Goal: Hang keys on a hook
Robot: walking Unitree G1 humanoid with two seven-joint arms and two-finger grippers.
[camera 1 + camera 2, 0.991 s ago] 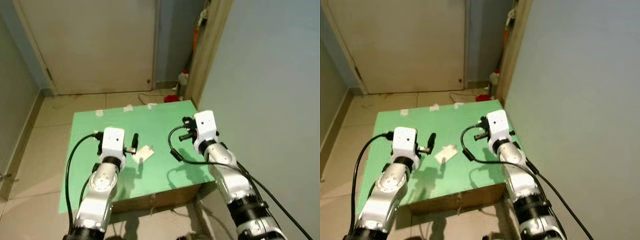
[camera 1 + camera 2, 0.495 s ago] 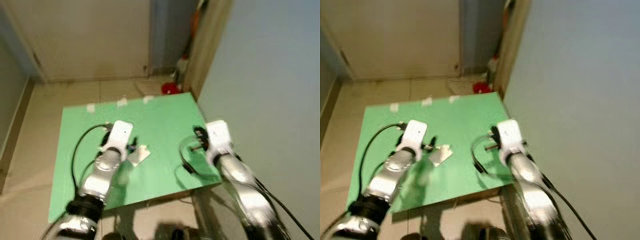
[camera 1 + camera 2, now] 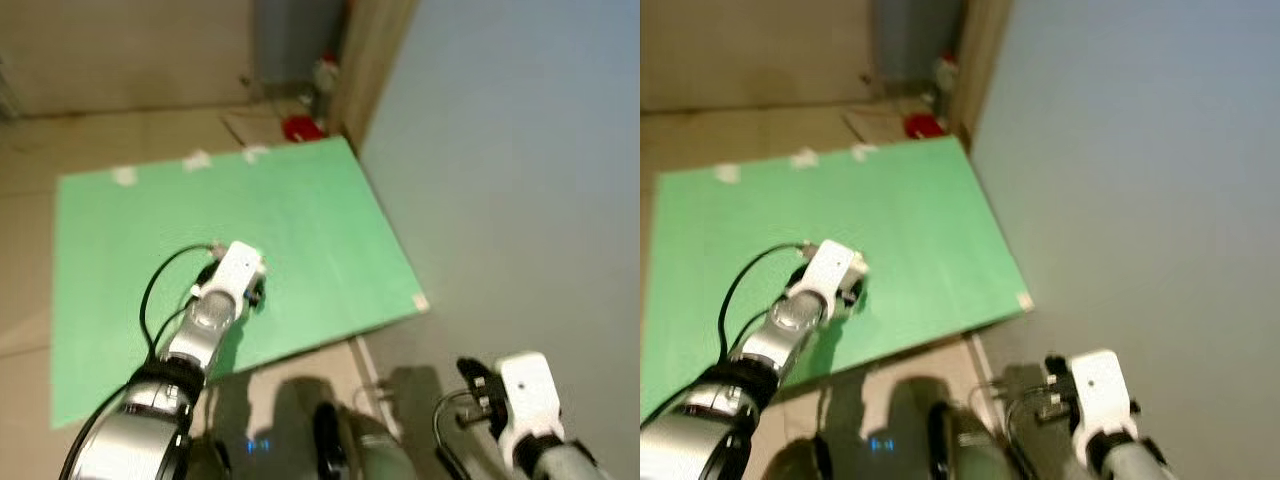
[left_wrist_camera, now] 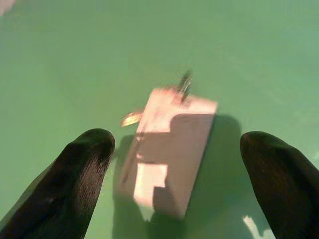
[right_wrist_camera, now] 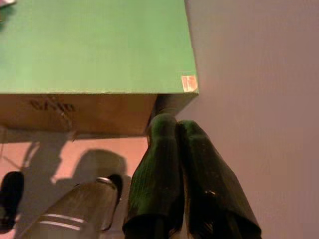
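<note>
From my remote station: a plain bright-green desk (image 3: pixel 300 210), its side brown cardboard, carries a pale pinkish-white key tag (image 4: pixel 169 149). My claws' fingers (image 4: pixel 79 184) are black; beige floor tiles (image 3: pixel 120 130), a red object (image 3: pixel 298 128), grey-blue wall (image 3: pixel 520 150).

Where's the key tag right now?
The key tag lies flat on the green tabletop, directly under the open left gripper, between its fingertips in the left wrist view.

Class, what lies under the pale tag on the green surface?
The green surface bears the pale tag; a key pokes out from beneath. The rest is covered.
</note>
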